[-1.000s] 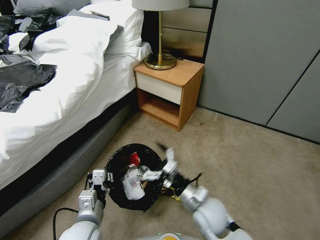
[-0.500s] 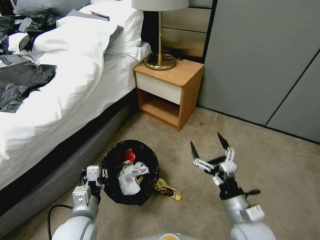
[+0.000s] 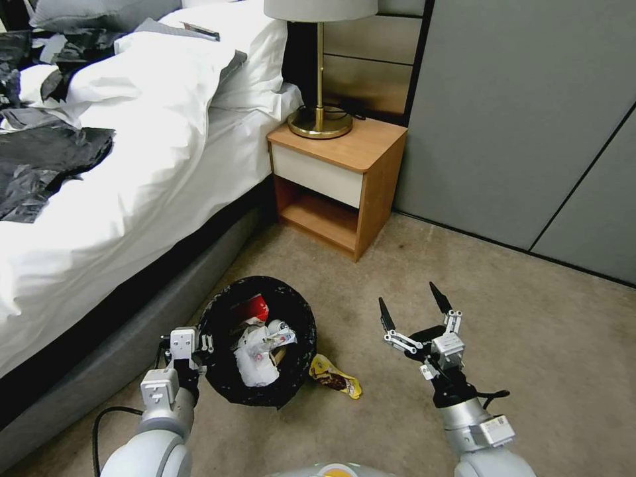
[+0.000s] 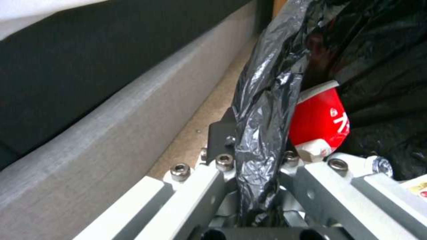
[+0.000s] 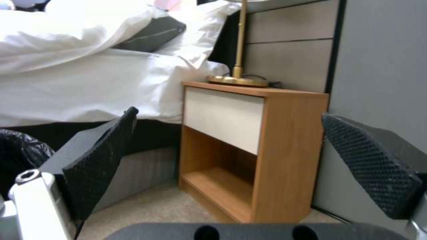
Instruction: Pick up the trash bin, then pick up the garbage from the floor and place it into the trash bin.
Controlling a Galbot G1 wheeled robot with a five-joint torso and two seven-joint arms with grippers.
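Round black bag-lined trash bin [image 3: 258,344]: my left gripper [image 3: 199,358] clamps its black rim; my right gripper [image 3: 411,317] hovers spread wide, empty, beyond the yellow snack wrapper [image 3: 336,378].

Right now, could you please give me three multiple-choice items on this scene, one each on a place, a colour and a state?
1. Where does the wrapper lie?
A. On the nightstand
B. On the carpet beside the bin
C. On the bed

2. What colour is the cup in the bin?
A. Red and white
B. Blue
C. Green

3. How is the right gripper?
A. Shut on the wrapper
B. Shut on the bin rim
C. Open and empty above the carpet

Answers:
1 B: the yellow wrapper rests on the floor just right of the bin, between it and the right gripper.
2 A: the left wrist view shows the cup red with white marks.
3 C: its jaws stand spread with nothing between them, while the left gripper clamps the bin's bagged rim.
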